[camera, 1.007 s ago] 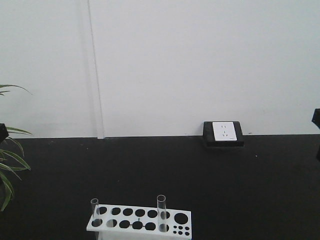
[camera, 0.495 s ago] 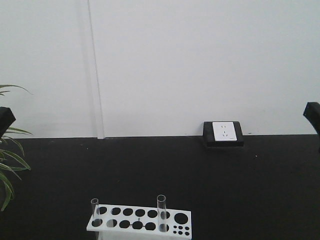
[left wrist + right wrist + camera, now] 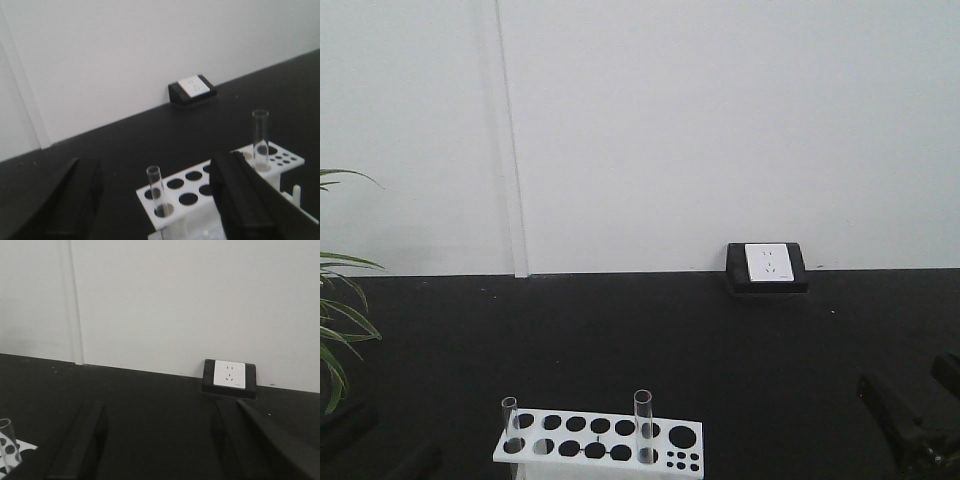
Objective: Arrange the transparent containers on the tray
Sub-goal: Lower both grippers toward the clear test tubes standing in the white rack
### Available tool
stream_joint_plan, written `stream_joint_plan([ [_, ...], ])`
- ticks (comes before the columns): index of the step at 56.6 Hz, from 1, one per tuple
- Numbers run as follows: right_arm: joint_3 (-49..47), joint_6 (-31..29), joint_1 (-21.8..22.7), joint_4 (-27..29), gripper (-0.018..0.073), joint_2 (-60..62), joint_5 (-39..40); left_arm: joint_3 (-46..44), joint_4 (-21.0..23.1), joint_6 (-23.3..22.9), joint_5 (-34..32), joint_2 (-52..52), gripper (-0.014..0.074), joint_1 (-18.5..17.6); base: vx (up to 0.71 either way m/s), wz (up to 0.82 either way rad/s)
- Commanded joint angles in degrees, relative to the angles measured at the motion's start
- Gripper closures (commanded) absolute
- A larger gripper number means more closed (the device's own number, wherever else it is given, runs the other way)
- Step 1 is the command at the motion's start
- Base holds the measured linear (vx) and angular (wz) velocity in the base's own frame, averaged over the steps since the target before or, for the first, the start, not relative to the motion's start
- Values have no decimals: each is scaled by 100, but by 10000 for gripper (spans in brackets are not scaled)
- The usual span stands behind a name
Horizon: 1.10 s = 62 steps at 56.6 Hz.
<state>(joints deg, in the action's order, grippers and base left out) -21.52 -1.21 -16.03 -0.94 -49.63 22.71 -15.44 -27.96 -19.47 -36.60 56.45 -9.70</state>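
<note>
Two transparent containers stand upright in a white holed rack: one at its left end, one right of centre. In the left wrist view the left tube rises ahead between the wide-apart fingers of my left gripper, which is open and touches nothing. The other tube stands further right in the rack. My right gripper is open and empty over the black tabletop, with one tube at the view's left edge. A corner of the rack is in view there too.
A wall socket in a black block sits where the black table meets the white wall. Plant leaves reach in at the left edge. My grippers appear low in the front view, left and right.
Both arms have dropped from mid-height at the front view's side edges to its bottom corners, beside the rack. The tubes and rack have not moved.
</note>
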Motion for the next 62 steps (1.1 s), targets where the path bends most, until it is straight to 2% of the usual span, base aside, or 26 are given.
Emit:
stream_joint_plan([
  [1,-47,-38,-26,-191,68,32,896,-178,146,-72,-970,437,38,2,0,0],
  [10,-40,-38,-26,-233,68,32,1052,-460,146,-239,-2005,1610,38,2,0,0],
  [18,-40,-38,-26,-233,68,32,1091,-942,133,-375,-2547,2648,38,2,0,0],
  [34,-40,-47,-26,-233,68,32,1088,-1920,-11,-375,-2633,3961,38,-4,0,0],
  [45,-40,-47,-26,-233,68,32,1088,-2104,-192,-325,-2767,4507,57,-4,0,0],
  [55,-40,-46,-26,-233,69,32,1088,-2104,-146,-325,-2866,4712,192,-4,0,0],
  [62,-40,-46,-26,-233,69,32,1088,-2104,-146,-325,-3233,4740,390,-4,0,0],
])
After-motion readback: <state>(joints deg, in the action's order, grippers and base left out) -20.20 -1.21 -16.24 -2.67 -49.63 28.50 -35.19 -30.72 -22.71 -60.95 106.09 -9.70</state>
